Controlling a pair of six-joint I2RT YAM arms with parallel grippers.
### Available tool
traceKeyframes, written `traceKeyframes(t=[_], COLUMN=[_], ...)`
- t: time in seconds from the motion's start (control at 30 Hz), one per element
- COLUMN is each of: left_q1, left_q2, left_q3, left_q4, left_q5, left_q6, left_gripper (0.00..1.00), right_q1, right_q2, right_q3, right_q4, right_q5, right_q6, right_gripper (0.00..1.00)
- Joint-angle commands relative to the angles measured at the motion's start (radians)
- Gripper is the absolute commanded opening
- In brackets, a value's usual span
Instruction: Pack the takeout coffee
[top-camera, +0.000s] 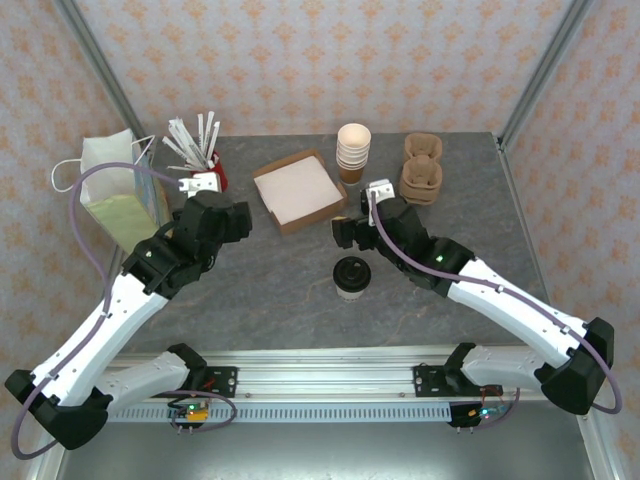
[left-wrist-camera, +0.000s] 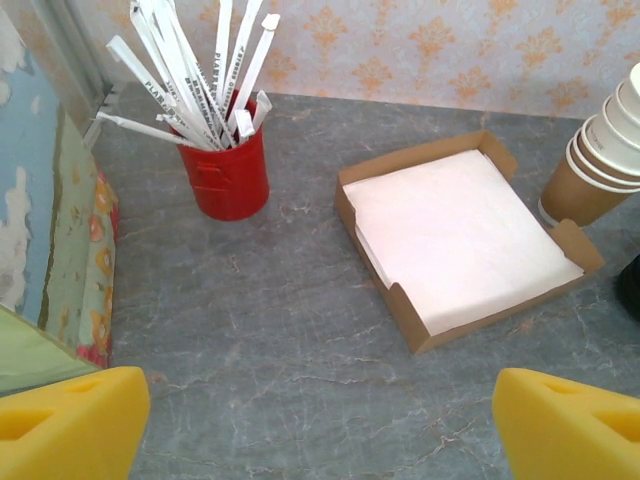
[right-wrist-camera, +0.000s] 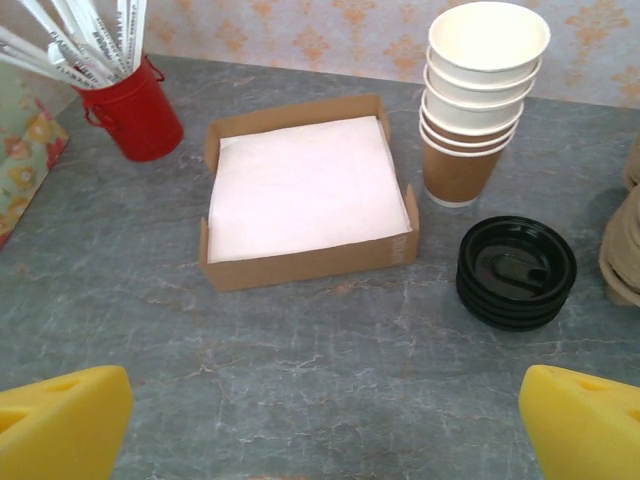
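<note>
The takeout coffee (top-camera: 351, 276), a small brown-and-cream cup under a black lid, stands upright on the grey table in front of the napkin box. My right gripper (top-camera: 349, 231) hovers just behind it. In the right wrist view the right gripper (right-wrist-camera: 325, 428) is open, its yellow fingertips (right-wrist-camera: 60, 420) far apart over bare table. My left gripper (top-camera: 222, 222) is at the left, by the paper bag (top-camera: 120, 195). It (left-wrist-camera: 320, 430) is open too, with nothing between its yellow fingertips (left-wrist-camera: 70, 420).
A cardboard box of napkins (top-camera: 298, 190) sits mid-table, with a red cup of wrapped straws (top-camera: 208, 165) to its left and a stack of lidless cups (top-camera: 353, 150) to its right. Loose black lids (right-wrist-camera: 516, 270) lie beside the stack. Pulp cup carriers (top-camera: 422, 168) stand at the back right.
</note>
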Motion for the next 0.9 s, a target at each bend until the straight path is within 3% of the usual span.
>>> traceKeyframes(t=[0.0, 0.2, 0.4, 0.67, 0.87], left_q1=[0.011, 0.02, 0.02, 0.021, 0.021], left_q2=[0.021, 0.144, 0.261, 0.315, 0.316], left_q3=[0.03, 0.087, 0.14, 0.142, 0.126], left_q4=[0.001, 0.031, 0.052, 0.122, 0.153], left_q5=[0.012, 0.157, 0.248, 0.333, 0.362], left_q6=[-0.004, 0.005, 0.047, 0.037, 0.022], left_gripper=[0.9, 0.9, 0.9, 0.89, 0.88], right_q1=[-0.003, -0.019, -0.125, -0.508, -0.636], right_q2=[-0.005, -0.004, 0.031, 0.23, 0.509], right_q3=[0.016, 0.03, 0.056, 0.171, 0.427], right_q4=[-0.006, -0.043, -0.032, -0.026, -0.139], right_q5=[-0.024, 0.056, 0.067, -0.018, -0.003], right_q6=[-0.028, -0.018, 0.003, 0.078, 0.082], right_gripper=[0.99, 0.99, 1.0, 0.98, 0.85])
